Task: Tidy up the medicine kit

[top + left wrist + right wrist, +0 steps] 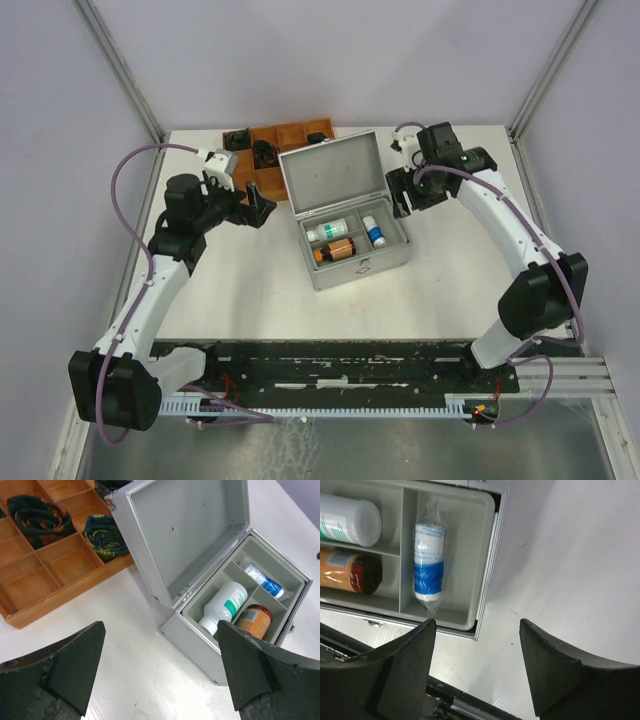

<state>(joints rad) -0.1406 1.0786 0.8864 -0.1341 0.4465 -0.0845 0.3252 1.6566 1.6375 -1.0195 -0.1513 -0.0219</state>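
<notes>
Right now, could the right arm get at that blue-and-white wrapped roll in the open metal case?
Probably yes. The right gripper hangs open and empty just beside the medicine kit, whose lid stands raised, and the wrapped roll lies uncovered, alone in the compartment nearest that gripper.

Both arms are up and stretched forward, each bending in toward the middle. The left arm (160,280) climbs from its base at the near left corner, kinks at the elbow and turns its wrist inward, so the left gripper (257,205) points off to the right. Its jaws are spread really wide with nothing between them, and in the wrist view the two dark fingers (75,665) sit way out at either side. The right arm (510,225) arcs up from the near right corner and curls inward, with the right gripper (402,195) aimed down and leftward. Its jaws are parted too, a bit narrower, and nothing's pinched in there.
</notes>
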